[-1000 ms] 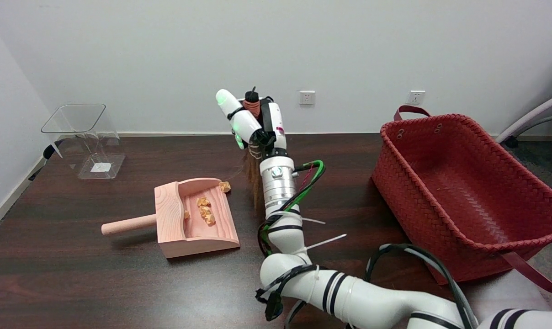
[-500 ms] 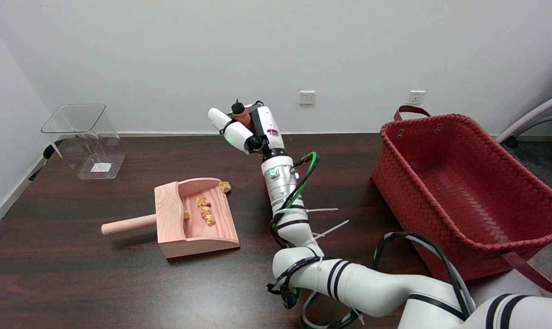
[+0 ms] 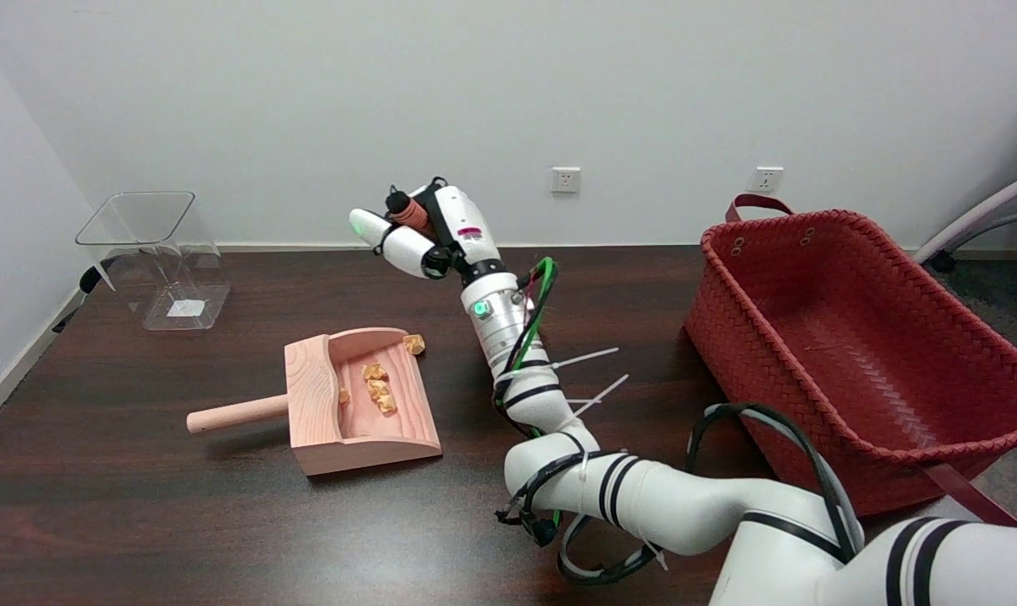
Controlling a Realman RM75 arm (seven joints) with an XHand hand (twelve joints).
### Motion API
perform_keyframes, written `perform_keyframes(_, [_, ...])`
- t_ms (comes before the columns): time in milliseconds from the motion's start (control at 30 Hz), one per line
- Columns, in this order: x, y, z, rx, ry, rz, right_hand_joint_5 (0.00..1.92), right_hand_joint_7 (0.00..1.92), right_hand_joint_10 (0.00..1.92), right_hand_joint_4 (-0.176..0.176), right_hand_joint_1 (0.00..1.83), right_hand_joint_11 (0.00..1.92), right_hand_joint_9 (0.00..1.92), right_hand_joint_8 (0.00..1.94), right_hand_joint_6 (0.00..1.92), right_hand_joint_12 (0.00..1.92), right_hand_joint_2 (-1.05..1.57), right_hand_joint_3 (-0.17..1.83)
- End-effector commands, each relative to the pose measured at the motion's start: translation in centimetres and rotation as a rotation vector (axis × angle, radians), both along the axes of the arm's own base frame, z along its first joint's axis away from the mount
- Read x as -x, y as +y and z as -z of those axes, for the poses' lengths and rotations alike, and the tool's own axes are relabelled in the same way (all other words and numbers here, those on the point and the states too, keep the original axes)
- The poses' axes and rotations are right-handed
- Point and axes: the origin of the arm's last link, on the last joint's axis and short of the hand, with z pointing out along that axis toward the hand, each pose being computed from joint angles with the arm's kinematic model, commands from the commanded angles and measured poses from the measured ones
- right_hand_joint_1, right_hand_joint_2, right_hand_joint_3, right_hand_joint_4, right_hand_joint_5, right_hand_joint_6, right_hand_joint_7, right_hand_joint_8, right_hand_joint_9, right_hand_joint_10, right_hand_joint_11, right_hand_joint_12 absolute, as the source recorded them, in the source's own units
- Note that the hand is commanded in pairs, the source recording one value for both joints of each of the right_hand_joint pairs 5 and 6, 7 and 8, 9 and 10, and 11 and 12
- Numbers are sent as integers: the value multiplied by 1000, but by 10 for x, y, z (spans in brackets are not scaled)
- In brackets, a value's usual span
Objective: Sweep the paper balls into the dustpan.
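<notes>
Head view: the right robot hand (image 3: 424, 231) is raised above the far middle of the dark wooden desk (image 3: 138, 505), its fingers closed around the reddish-brown handle of a small broom (image 3: 403, 210). Only the handle's top end, with a dark tip, shows between the fingers; the bristles are hidden behind the hand and wrist. The white arm (image 3: 643, 513) reaches in from the lower right, with green and black cables and white zip ties running along it.

The wooden dustpan (image 3: 361, 404) lies on the desk to the left of the arm and below the hand in the picture, its round handle pointing left and its open mouth facing right. Several orange paper balls (image 3: 378, 387) sit inside the pan in a loose cluster near its middle. One more paper ball (image 3: 413, 342) rests at the pan's far right corner, at the edge of the mouth; whether it lies on the lip or on the desk just beside it cannot be told.

A clear plastic container (image 3: 159, 252) stands at the desk's far left corner. A red woven basket (image 3: 854, 353) with dark red straps takes up the right side. Two wall sockets (image 3: 565, 179) are set in the white wall behind.
</notes>
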Motion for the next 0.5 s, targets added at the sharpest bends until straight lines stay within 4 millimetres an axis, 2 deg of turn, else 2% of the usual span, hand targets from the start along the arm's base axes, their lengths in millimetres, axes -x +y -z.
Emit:
perform_keyframes(33, [-6,-13,26,-131,77,31,1920,1920,1920,0,605,1920,1920,1920,1920,1920,1571,-156])
perform_keyframes(233, [5,-13,40,-175,9,91,1920,1920,1920,0,602,1920,1920,1920,1920,1920,1571,-157])
perform_keyframes(500, [18,-11,46,-204,-74,160,1920,1920,1920,0,586,1920,1920,1920,1920,1920,1571,-163])
